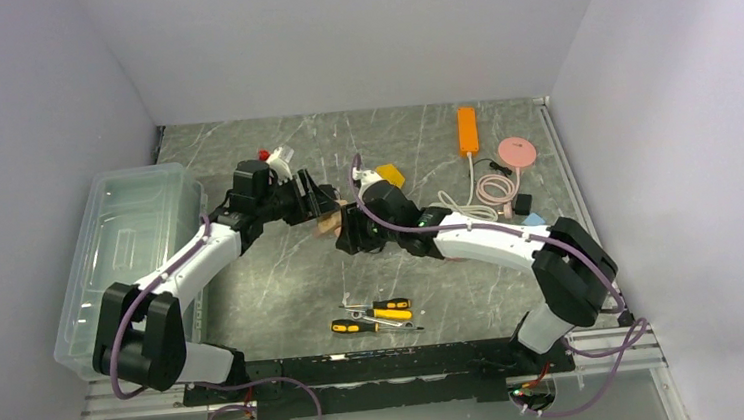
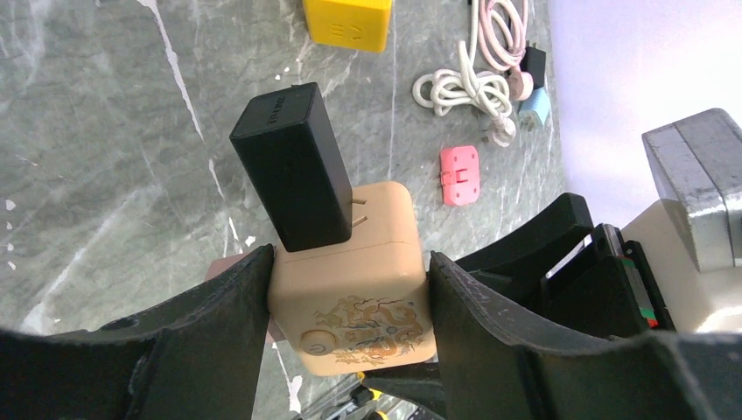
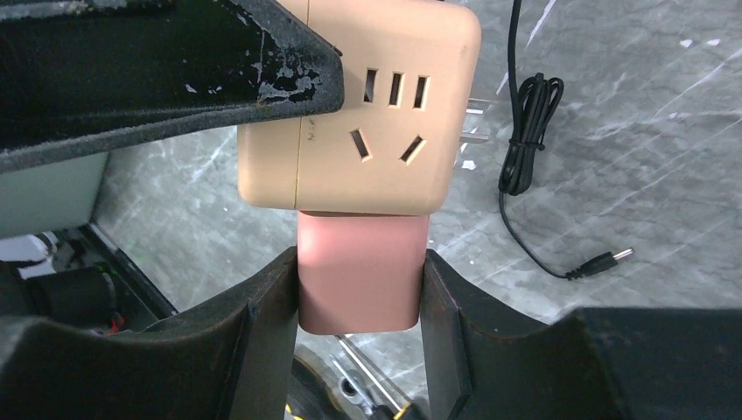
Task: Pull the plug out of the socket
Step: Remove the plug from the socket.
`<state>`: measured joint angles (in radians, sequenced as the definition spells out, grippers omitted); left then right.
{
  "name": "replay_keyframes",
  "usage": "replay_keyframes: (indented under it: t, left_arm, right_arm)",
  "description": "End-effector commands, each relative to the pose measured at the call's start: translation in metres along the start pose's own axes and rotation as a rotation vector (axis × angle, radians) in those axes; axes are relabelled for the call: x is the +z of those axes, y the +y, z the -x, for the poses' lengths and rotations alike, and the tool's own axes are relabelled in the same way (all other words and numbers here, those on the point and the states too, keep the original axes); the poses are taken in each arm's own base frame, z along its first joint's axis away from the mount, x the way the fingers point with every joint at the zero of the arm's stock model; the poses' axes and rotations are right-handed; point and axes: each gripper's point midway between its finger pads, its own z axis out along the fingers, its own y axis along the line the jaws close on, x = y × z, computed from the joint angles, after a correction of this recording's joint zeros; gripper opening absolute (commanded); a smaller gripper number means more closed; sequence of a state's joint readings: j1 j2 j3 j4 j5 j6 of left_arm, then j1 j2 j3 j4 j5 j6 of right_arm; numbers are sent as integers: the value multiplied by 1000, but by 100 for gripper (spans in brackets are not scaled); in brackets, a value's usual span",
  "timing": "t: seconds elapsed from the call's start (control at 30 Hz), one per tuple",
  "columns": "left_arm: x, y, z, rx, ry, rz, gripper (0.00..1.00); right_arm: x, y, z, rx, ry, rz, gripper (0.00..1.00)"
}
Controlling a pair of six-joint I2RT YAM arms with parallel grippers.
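Left gripper (image 2: 350,267) is clamped on the beige cube-shaped plastic socket (image 2: 350,311), one finger pressed to each of two opposite faces, holding it between the two arms over the middle of the grey marbled bench (image 1: 264,289). The right gripper (image 3: 361,262) is clenched around the pink rounded plug (image 3: 361,293). That plug sits flush against the socket face nearest the right gripper and is not yet pulled free. A black rectangular charger (image 2: 293,166) stands plugged into another face of the cube, and two bare metal prongs (image 3: 472,122) jut from a side face.

One container is in view: a large clear plastic bin (image 1: 130,249) at the left edge of the bench. What it holds cannot be made out through its walls.

Loose on the bench, from big to small:
- one orange oblong power bar (image 1: 467,130) at the back right
- one pink round disc (image 1: 517,151) just beside the bar
- two coiled cables lying close together, a white one (image 2: 459,87) and a pink one (image 2: 499,26)
- one thin black cable (image 3: 525,131) with a barrel tip
- one yellow block (image 2: 346,22)
- at least two screwdrivers with yellow-and-black handles (image 1: 352,326) near the arm bases
- one small flat pink plug (image 2: 459,175)
- one light blue adapter (image 2: 535,109) beside the white coil
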<state>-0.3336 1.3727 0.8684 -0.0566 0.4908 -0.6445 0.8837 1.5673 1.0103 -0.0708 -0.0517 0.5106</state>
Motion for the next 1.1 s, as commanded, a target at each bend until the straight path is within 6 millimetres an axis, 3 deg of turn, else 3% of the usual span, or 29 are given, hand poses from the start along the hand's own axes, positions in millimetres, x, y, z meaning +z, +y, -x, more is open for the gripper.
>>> replay_keyframes:
  t: [0.0,0.37,0.8,1.07]
  left_arm:
    - [4,5,25,56,-103,27,0]
    - [2,4,26,57,-109,28,0]
    - [8,6,21,34,-80,15,0]
    - [11,8,20,29,-69,18,0]
  right_arm:
    - [-2,34,33,117,-85,80,0]
    - [3,16,36,237,-86,21,0]
    - [-26,40,49,8,-208,208,0]
    - [-34,44,43,-57,-189,236,0]
